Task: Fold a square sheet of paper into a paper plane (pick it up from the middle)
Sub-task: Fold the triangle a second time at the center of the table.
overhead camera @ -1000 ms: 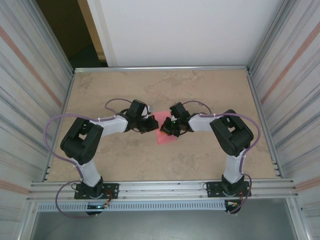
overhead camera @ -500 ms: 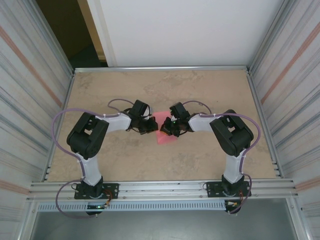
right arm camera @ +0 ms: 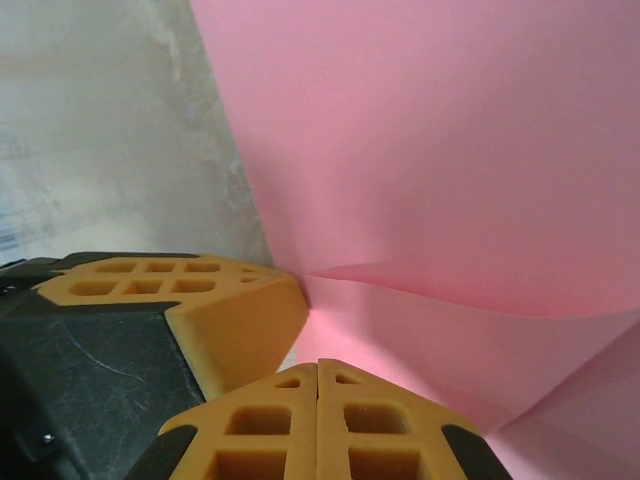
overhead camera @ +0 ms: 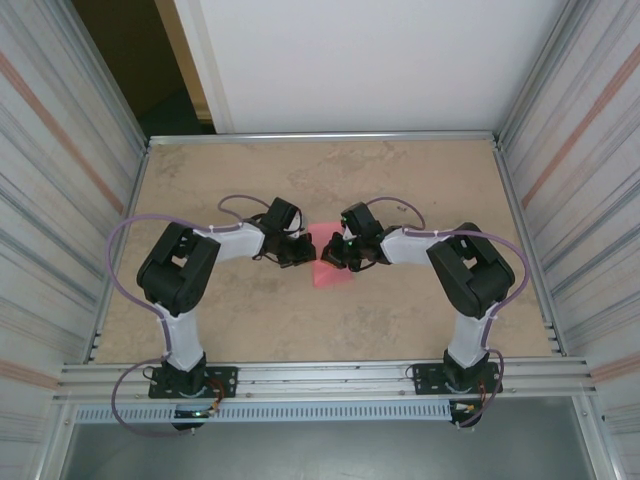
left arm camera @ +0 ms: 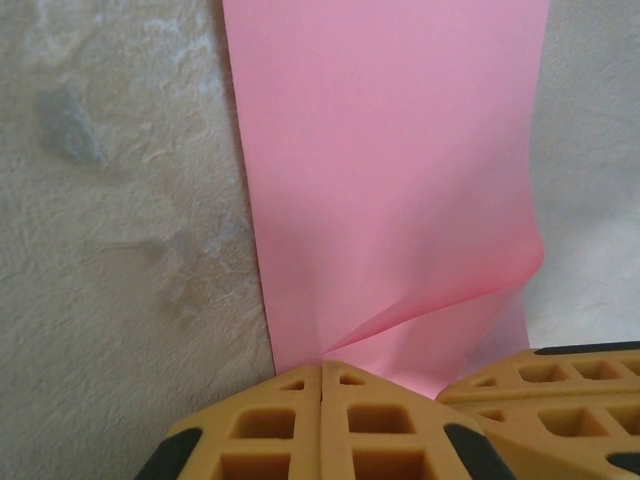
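Found square sheet of paper (overhead camera: pixel 333 272) centred on bench (overhead camera: pixel 410 180), buckled. Saw left claw (left arm camera: pixel 321 375) and right claw (right arm camera: pixel 317 372) clenched on its 9 o'clock edge (first fold starting, probably). Next: needed even lift, edges aligned.

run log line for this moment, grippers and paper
square sheet of paper: on table, buckled up at gripper tips | left gripper: shut, tips on paper | right gripper: shut, tips on paper

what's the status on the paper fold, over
Left gripper shut, pinching paper edge. Right gripper shut, tips at paper. Paper buckled at the tips, rest flat on table. Grippers crowd each other.
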Controlling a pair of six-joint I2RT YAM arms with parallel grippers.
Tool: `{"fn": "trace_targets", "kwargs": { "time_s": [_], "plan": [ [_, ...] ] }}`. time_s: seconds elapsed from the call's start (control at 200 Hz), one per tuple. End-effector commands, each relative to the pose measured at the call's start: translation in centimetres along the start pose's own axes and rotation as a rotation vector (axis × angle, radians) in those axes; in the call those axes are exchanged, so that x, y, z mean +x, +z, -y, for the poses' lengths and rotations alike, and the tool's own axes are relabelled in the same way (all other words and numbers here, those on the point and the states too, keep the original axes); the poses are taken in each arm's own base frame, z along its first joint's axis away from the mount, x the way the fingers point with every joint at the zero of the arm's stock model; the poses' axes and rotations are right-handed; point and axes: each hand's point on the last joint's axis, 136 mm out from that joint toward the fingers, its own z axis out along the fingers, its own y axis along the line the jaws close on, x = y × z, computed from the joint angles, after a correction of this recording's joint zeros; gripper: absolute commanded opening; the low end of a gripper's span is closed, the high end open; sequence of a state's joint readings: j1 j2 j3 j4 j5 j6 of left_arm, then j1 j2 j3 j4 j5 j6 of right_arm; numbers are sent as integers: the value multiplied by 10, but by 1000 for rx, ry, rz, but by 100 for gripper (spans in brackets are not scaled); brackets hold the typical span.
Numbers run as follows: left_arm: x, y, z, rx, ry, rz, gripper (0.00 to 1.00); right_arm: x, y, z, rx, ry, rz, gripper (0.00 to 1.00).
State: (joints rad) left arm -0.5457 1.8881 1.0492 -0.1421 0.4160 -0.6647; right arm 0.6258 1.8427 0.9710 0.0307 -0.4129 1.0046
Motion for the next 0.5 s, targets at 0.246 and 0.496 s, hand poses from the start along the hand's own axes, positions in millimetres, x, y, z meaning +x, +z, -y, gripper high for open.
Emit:
{"fn": "trace_targets", "kwargs": {
  "time_s": [0.246, 0.496],
  "plan": [
    [19, 9, -36, -167, -20, -77, 5, 3, 4, 31, 42, -7, -16, 0],
    [31, 12, -63, -275, -47, -114, 5, 5, -5, 62, 76, 52, 3, 1]
  ]
}}
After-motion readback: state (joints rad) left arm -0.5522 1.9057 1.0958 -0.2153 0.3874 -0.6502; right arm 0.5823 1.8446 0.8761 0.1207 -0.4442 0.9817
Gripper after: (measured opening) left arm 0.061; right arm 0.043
